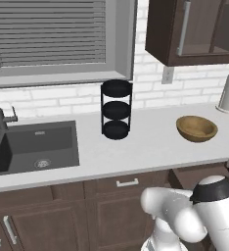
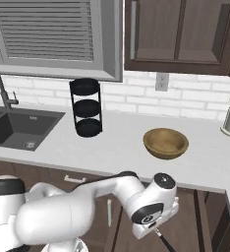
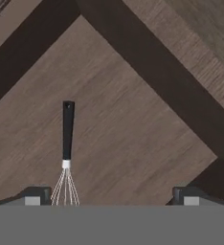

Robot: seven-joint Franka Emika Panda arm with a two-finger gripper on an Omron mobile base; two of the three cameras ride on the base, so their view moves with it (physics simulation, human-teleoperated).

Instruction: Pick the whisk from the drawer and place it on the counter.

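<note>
A: Whisk [image 3: 67, 143]: lies on the drawer [image 3: 133, 119] floor, lower left of the hand view, wire head beside one fingertip [image 3: 33, 195].

B: Gripper [image 3: 111, 197]: fingers wide apart, holding nothing. Risk: off-centre closing, wires slipping or the handle pushed aside.

A: Bowl [image 1: 196, 128], counter [image 1: 146, 142], right: empty. Drawer: whisk alone visible.

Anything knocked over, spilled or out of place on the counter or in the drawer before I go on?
Nothing stands out. The whisk lies flat and whole on the drawer floor. On the counter the wooden bowl and black tiered rack stand upright, with no spill.
</note>
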